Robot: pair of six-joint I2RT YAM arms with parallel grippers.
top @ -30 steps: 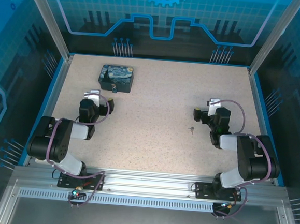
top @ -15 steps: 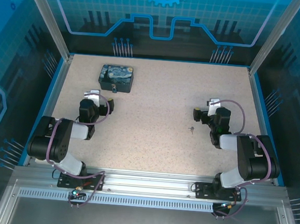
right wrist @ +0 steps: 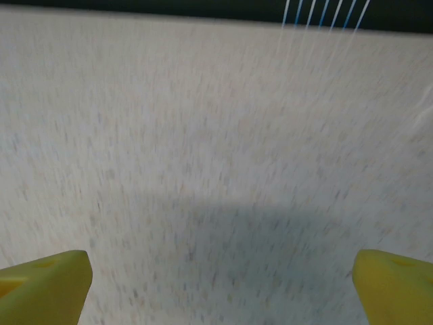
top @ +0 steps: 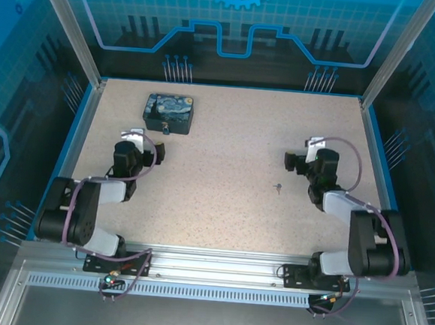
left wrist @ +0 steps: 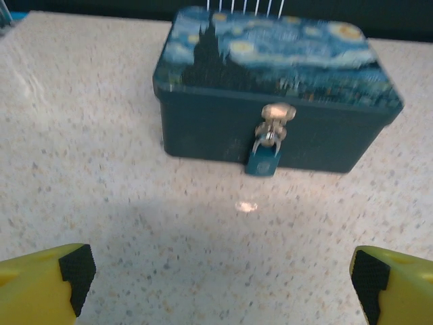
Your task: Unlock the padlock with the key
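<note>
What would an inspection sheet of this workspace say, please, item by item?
Surface: speckled beige table, no spills seen.
Job's things: padlock hangs on the front clasp of the painted tin; key lies on the table, nearer the right tool, untouched.
Clutter: nothing seen.
Tools: left tool open, empty, facing the tin; right tool open, empty, over bare table.
Cables: purple cables loop loosely behind each tool.
Surroundings: blue see-through walls; metal rail at the near edge.

The 2 arms fold low toward the table's near edge; left gripper (left wrist: 216,288) and right gripper (right wrist: 220,284) gape wide.
</note>
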